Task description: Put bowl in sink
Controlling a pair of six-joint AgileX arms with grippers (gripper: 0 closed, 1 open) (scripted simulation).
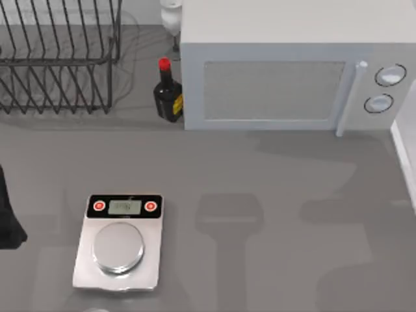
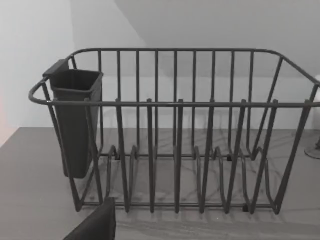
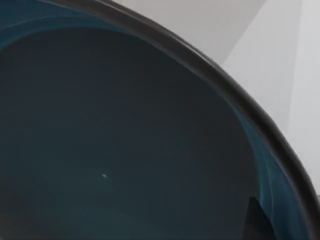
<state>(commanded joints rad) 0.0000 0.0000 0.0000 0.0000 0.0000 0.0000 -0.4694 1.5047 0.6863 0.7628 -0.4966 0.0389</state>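
Note:
The bowl (image 3: 125,140) sits very close in the right wrist view, its glossy teal-blue inside ringed by a dark rim (image 3: 235,95). A dark fingertip (image 3: 256,220) of my right gripper lies against the bowl's inner wall just under the rim, and the gripper is shut on the bowl. White wall shows beyond the rim. My left arm (image 1: 8,221) is parked at the table's left edge. The sink is out of view.
A digital scale (image 1: 120,244) with a bare round steel plate sits front left. A wire dish rack (image 1: 58,58) with a dark cutlery cup (image 2: 75,120) stands back left. Behind are a dark red-capped bottle (image 1: 168,94) and a white microwave (image 1: 292,71). A white edge (image 1: 406,156) runs along the right.

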